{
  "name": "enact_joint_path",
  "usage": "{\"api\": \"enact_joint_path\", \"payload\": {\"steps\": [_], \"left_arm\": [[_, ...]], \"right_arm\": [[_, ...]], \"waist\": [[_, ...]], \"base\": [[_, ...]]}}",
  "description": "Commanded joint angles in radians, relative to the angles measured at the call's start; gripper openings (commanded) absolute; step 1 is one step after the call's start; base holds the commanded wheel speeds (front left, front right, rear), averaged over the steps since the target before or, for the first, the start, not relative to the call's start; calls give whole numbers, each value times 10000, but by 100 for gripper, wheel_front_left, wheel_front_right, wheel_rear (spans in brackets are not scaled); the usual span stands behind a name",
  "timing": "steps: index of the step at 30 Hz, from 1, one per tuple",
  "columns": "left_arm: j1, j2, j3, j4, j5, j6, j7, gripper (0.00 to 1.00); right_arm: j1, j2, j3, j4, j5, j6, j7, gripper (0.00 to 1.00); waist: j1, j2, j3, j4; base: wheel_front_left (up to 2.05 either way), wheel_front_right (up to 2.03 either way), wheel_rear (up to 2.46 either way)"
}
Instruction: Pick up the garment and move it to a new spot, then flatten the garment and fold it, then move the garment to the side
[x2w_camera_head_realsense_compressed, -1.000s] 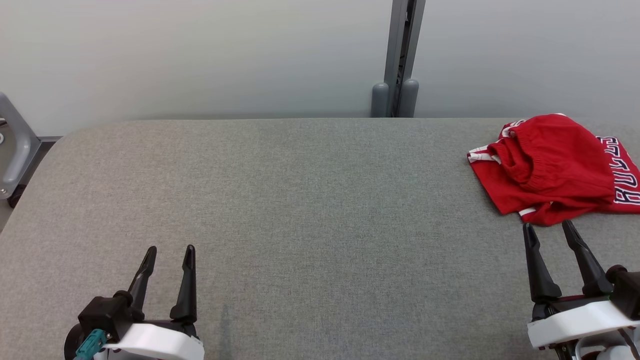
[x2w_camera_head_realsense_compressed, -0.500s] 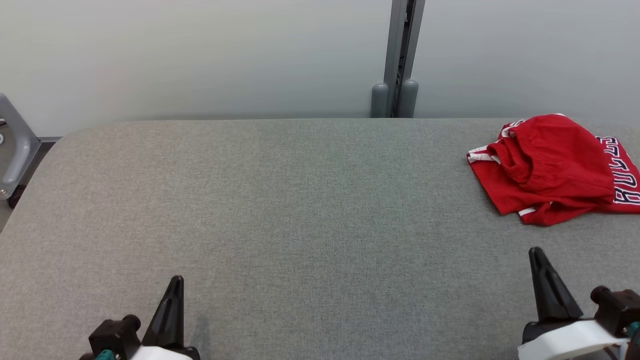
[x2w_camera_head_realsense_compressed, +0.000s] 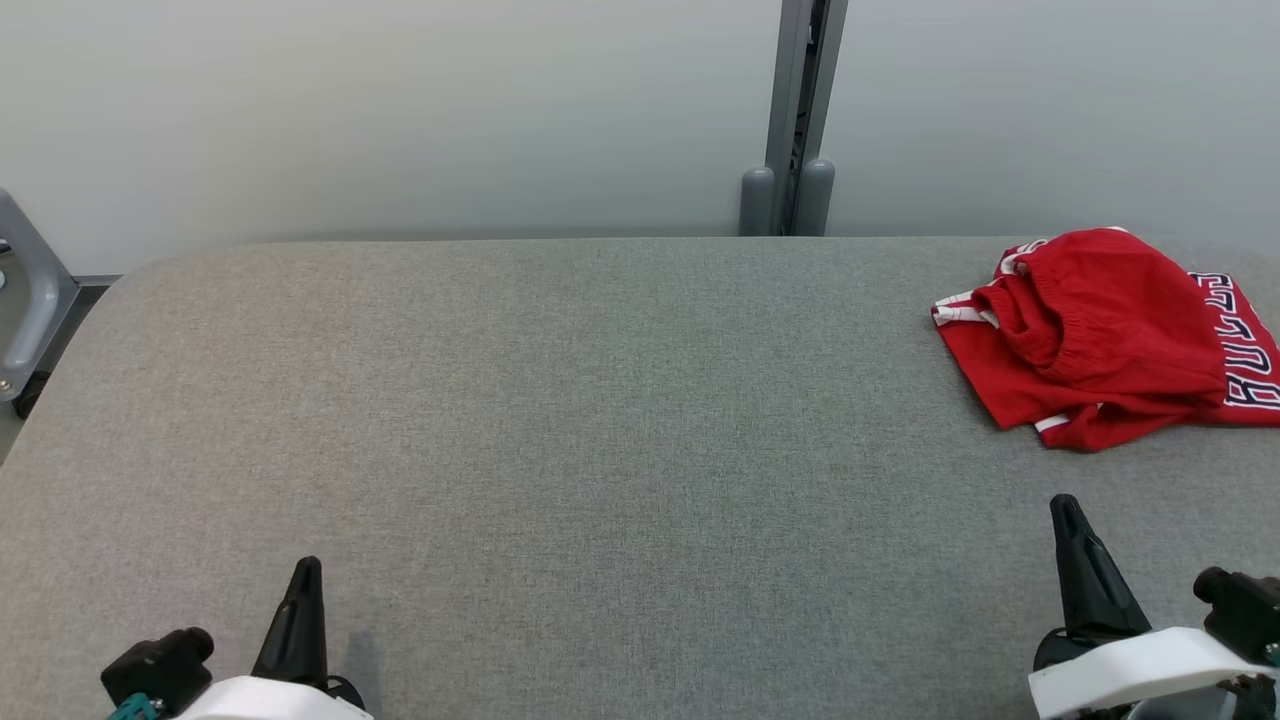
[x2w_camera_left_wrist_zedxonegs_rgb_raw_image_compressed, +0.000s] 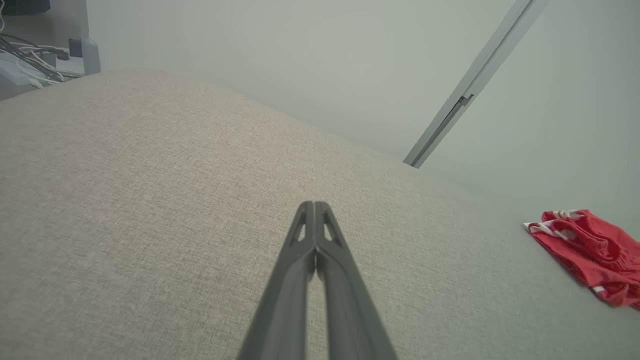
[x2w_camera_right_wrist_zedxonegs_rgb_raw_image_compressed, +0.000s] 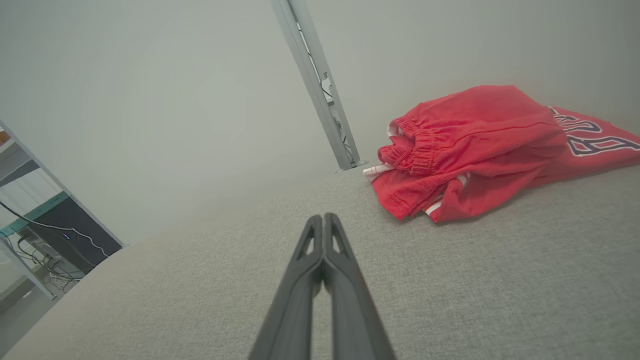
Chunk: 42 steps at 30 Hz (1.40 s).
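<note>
- Pointing forward over the table (x2w_camera_head_realsense_compressed: 600, 400), the left gripper (x2w_camera_left_wrist_zedxonegs_rgb_raw_image_compressed: 314, 206) has its two dark fingers pressed together right up to the tips, with nothing between them.
- The right gripper (x2w_camera_right_wrist_zedxonegs_rgb_raw_image_compressed: 323, 218) is closed just as tightly, its fingers meeting at the tips, and it holds nothing.
- In the head view the left gripper sits at the near left of the table and the right gripper at the near right.
- The garment (x2w_camera_head_realsense_compressed: 1100, 335), red shorts with white trim and dark lettering, lies in a crumpled heap at the far right of the table, its gathered waistband bunched on top.
- The garment lies ahead of the right gripper, apart from it, and well apart from the left gripper.
- Counted: two grippers, one garment, one grey cloth-covered table.
- Behind the table stand a pale wall (x2w_camera_head_realsense_compressed: 400, 110) and one grey upright post (x2w_camera_head_realsense_compressed: 795, 110).
</note>
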Motion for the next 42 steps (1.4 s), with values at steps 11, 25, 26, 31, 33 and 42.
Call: {"api": "enact_joint_path", "payload": {"steps": [11,25,26,31,33,42], "left_arm": [[-626,80,591,-201,-1891,-44,773,0],[-889,97,1129,-230,-3732,-64,1586,0],[-911,99,1164,-232,-3858,-66,1646,0],[-1021,104,1341,-244,-4444,-74,1903,0],[-1045,107,1406,-247,-4666,-75,2007,0],[-1199,118,1695,-260,-5641,-89,2440,0]], "right_arm": [[-568,51,83,-9,1941,0,248,0],[-865,170,219,142,3823,1,482,0],[-881,178,227,150,3948,1,500,0],[-964,220,264,196,4552,1,571,0],[-1006,234,281,207,4782,1,602,0],[-1146,290,357,283,5779,2,720,0]], "waist": [[0,-1,-6,-19],[0,-1,-14,-43],[0,-1,-15,-45],[0,-1,-17,-53],[0,-1,-19,-57],[0,-1,-24,-72]], "base": [[0,0,0],[0,0,0],[0,0,0],[0,0,0],[0,0,0],[0,0,0]]}}
